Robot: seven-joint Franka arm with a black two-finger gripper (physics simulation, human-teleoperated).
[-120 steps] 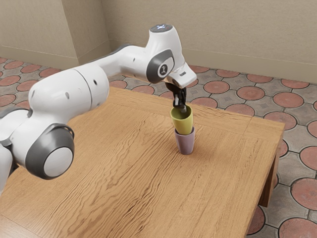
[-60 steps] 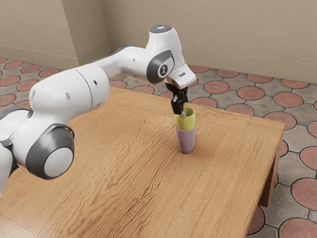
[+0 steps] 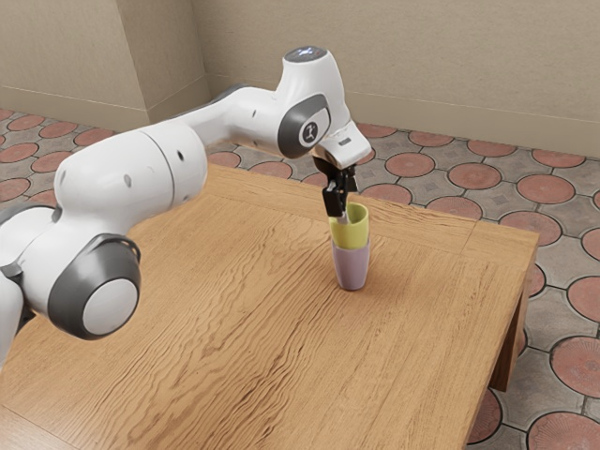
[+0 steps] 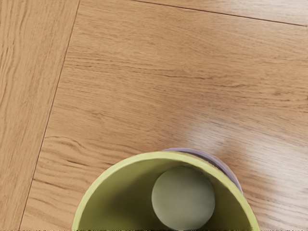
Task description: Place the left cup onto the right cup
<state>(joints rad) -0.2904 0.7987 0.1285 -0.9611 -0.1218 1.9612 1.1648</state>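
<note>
A yellow-green cup (image 3: 352, 231) stands upright, nested inside a purple cup (image 3: 351, 271) near the middle of the wooden table (image 3: 234, 337). My gripper (image 3: 337, 207) hangs at the yellow-green cup's rim on the exterior view's left side, open, its fingers on either side of the rim wall. The wrist view looks straight down into the yellow-green cup (image 4: 120, 197), just under my hand. A thin arc of the purple cup's rim (image 4: 227, 169) shows around it.
The table's far edge and right end (image 3: 511, 272) lie beyond the cups, with tiled floor (image 3: 562, 187) below. My arm (image 3: 187, 159) reaches in from the exterior view's left over bare tabletop.
A second ago the yellow-green cup hung tilted in my shut gripper over the purple cup. It has since dropped upright into the purple cup, and my fingers have let go of it.
</note>
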